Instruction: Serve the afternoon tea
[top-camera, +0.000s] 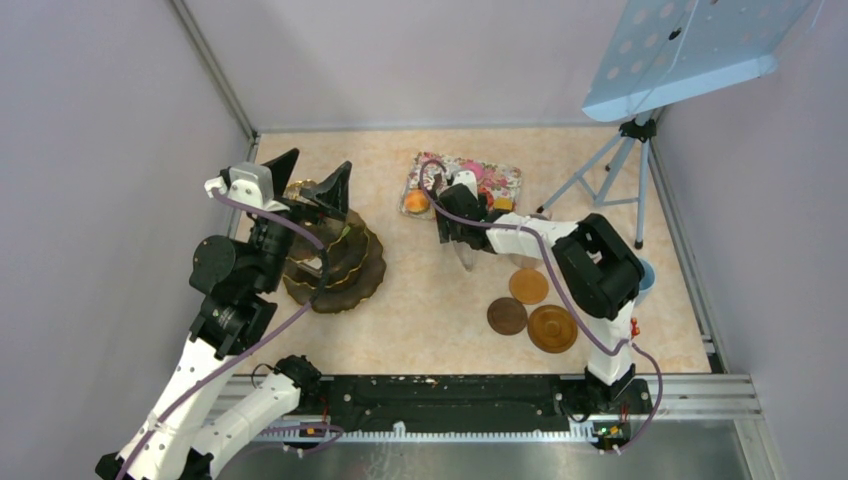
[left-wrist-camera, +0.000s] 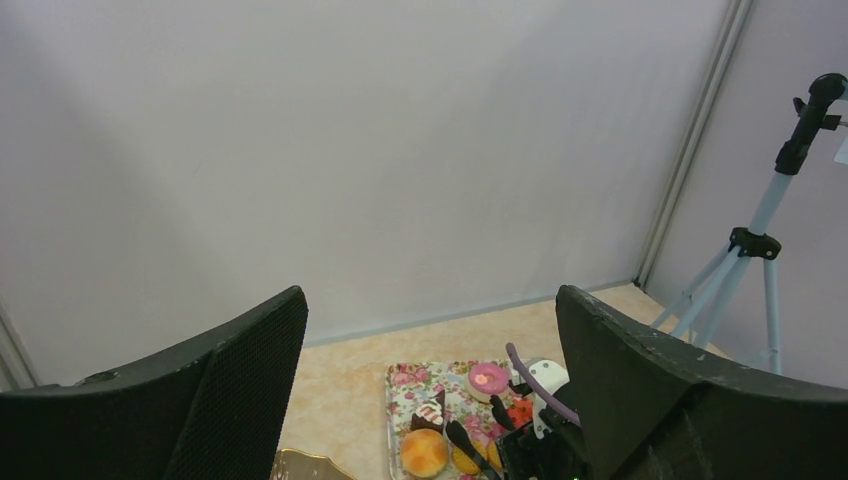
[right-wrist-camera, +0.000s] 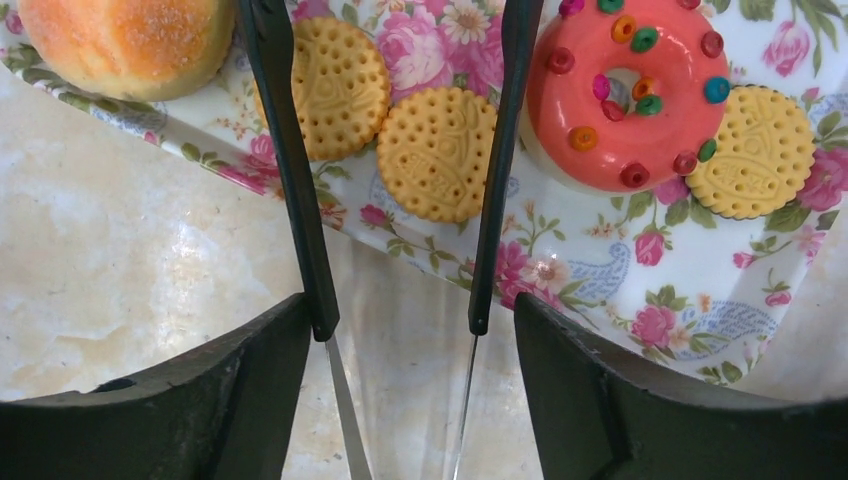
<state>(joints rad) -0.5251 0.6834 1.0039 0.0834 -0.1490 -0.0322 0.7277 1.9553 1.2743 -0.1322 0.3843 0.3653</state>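
My right gripper (right-wrist-camera: 410, 310) is partly open around the black tongs (right-wrist-camera: 300, 200), one finger outside each tong arm. The tong arms stand spread over the rose-patterned tray (right-wrist-camera: 620, 270), with two round orange biscuits (right-wrist-camera: 435, 150) between them as seen from the wrist. A red ringed doughnut cake (right-wrist-camera: 625, 90), another biscuit (right-wrist-camera: 750, 150) and a sugared bun (right-wrist-camera: 130, 40) lie on the tray. From above, the right gripper (top-camera: 460, 235) is at the tray's near edge (top-camera: 505, 170). My left gripper (top-camera: 310, 180) hangs open and empty over the tiered stand (top-camera: 345, 265).
Three brown saucers (top-camera: 528, 286) lie in front of the right arm. A light-blue mug (top-camera: 645, 275) peeks out behind that arm's elbow. A tripod (top-camera: 620, 170) stands at the back right. A pink cake (left-wrist-camera: 489, 379) and a chocolate slice (left-wrist-camera: 430, 415) sit on the tray.
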